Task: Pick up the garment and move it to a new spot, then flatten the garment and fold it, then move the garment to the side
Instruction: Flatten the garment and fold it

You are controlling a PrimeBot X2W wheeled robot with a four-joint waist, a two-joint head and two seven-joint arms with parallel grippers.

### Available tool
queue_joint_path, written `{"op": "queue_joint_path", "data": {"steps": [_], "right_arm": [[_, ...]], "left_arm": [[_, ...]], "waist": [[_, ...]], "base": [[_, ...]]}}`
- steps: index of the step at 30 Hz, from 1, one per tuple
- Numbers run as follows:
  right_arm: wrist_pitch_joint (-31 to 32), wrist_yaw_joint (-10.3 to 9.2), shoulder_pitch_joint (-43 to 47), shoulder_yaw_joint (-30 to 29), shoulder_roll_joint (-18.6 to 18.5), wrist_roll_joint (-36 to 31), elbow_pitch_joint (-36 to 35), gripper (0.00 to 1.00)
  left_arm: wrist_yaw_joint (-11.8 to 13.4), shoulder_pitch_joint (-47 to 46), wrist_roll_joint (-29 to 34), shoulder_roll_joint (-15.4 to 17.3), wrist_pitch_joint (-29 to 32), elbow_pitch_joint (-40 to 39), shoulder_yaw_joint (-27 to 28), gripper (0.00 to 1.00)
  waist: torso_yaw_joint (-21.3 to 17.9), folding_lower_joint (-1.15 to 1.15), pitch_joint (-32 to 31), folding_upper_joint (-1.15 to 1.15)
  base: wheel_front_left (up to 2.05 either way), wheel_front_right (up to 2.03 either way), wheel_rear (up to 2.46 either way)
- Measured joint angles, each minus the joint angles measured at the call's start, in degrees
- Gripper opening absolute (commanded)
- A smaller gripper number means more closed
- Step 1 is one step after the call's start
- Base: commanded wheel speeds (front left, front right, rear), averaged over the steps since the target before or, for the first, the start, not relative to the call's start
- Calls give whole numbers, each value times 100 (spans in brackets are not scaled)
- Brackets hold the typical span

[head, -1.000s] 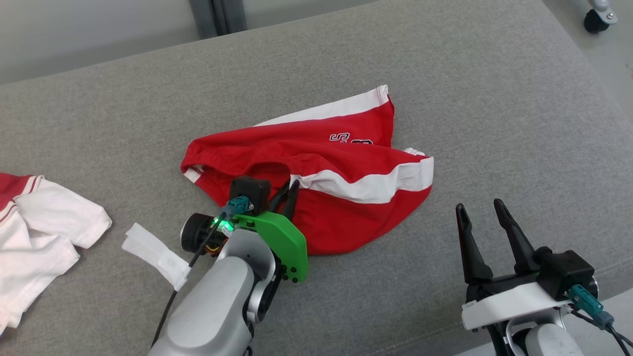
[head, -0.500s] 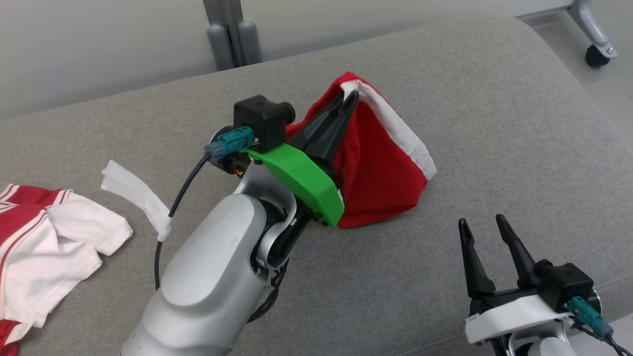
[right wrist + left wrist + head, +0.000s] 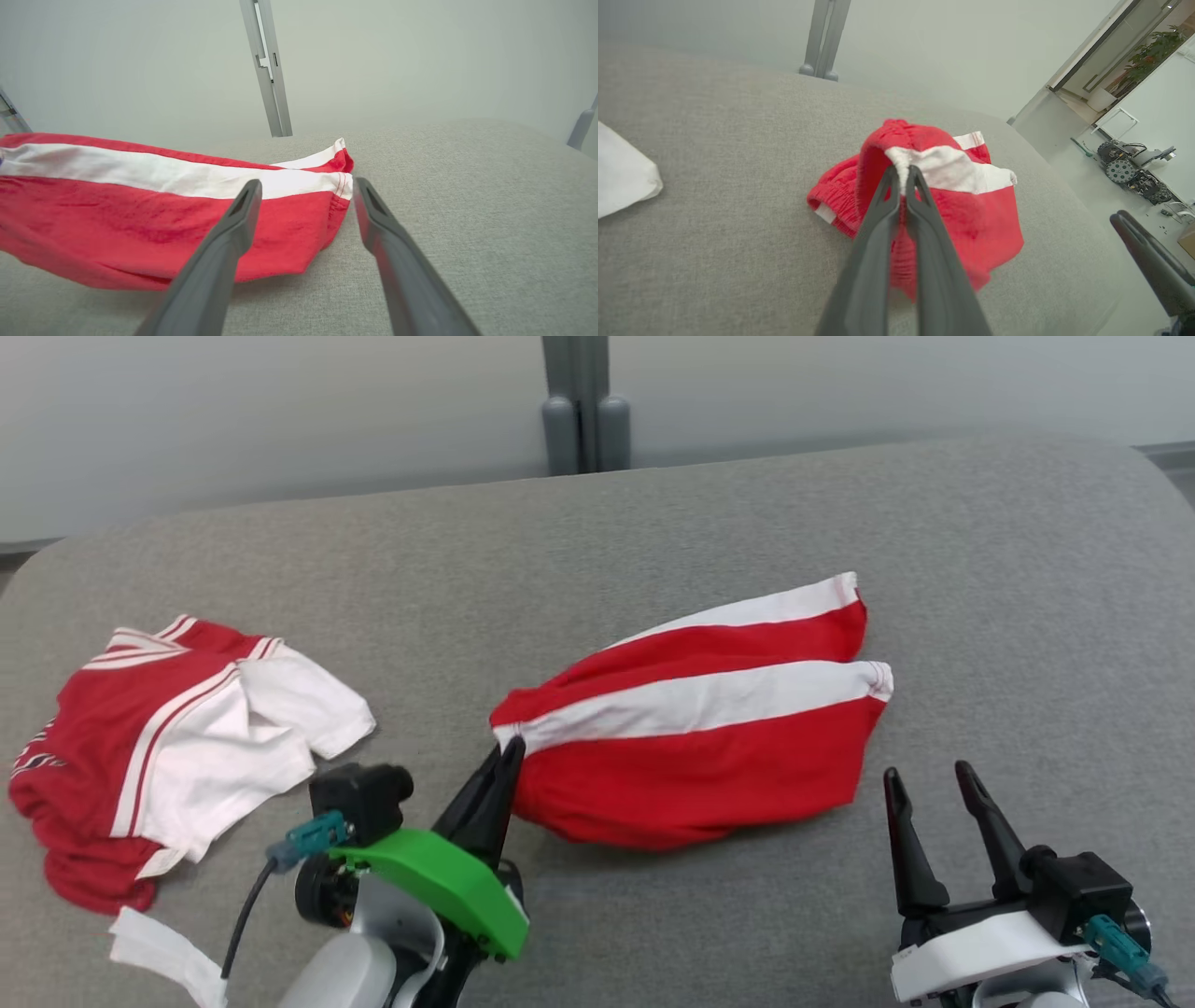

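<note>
Firmly pinching the garment [image 3: 691, 775] at its left end with the left gripper [image 3: 512, 749], fingers pressed together. Stretched lengthwise left-to-right across the middle of the cushion [image 3: 653, 541], hems [image 3: 875, 678] pointing right. Holding nothing in the right gripper [image 3: 926, 773], spread wide nearby.

1. The shorts [image 3: 691, 765] are bright red, with two broad white stripes running along their length.
2. The cushion [image 3: 653, 541] is a plain, flecked mid-grey weave.
3. The shirt [image 3: 177, 737] is red and white: a red body, white panels, and thin paired white lines along the trim.
4. The strip [image 3: 159, 947] is plain white.
5. The left gripper [image 3: 512, 749] has black fingers, with a bright green bracket [image 3: 439, 887], a black box [image 3: 359, 793] and a teal plug [image 3: 303, 840].
6. The right gripper [image 3: 928, 773] has black fingers and a white mount [image 3: 971, 947].
7. The post [image 3: 579, 401] is grey and the wall [image 3: 280, 411] is pale grey-white.
</note>
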Motion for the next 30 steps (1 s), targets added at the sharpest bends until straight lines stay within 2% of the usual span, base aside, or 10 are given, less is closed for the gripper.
{"op": "queue_joint_path", "data": {"steps": [4,8,11,17,23,28,30], "right_arm": [[1,-1,-52,215,-24,225,271,100],[0,2,-348,344,-376,589,376,100],[1,1,-550,513,-681,1192,660,100],[0,-1,-1102,1547,-1775,2382,1382,100],[64,-1,-1542,2354,-2315,3504,1640,100],[96,-1,-1813,2840,-2514,4192,1739,99],[94,-1,-1891,3043,-2592,4302,1777,48]], "left_arm": [[-237,204,-157,120,-166,500,81,0],[-407,197,-180,135,-350,936,119,0],[-471,139,-149,130,-508,1170,141,0],[-571,7,-111,83,-675,1507,118,0],[-622,-109,-69,13,-793,1705,62,0],[-647,-177,-42,-67,-856,1781,-2,0],[-665,-201,-38,-86,-871,1803,-12,0]], "waist": [[348,0,49,0],[674,0,103,0],[880,0,148,0],[1164,0,239,0],[1279,0,338,0],[1323,0,397,0],[1335,0,419,0]], "base": [[0,0,0],[0,0,0],[0,0,0],[0,0,0],[0,0,0],[0,0,0],[0,0,0]]}}
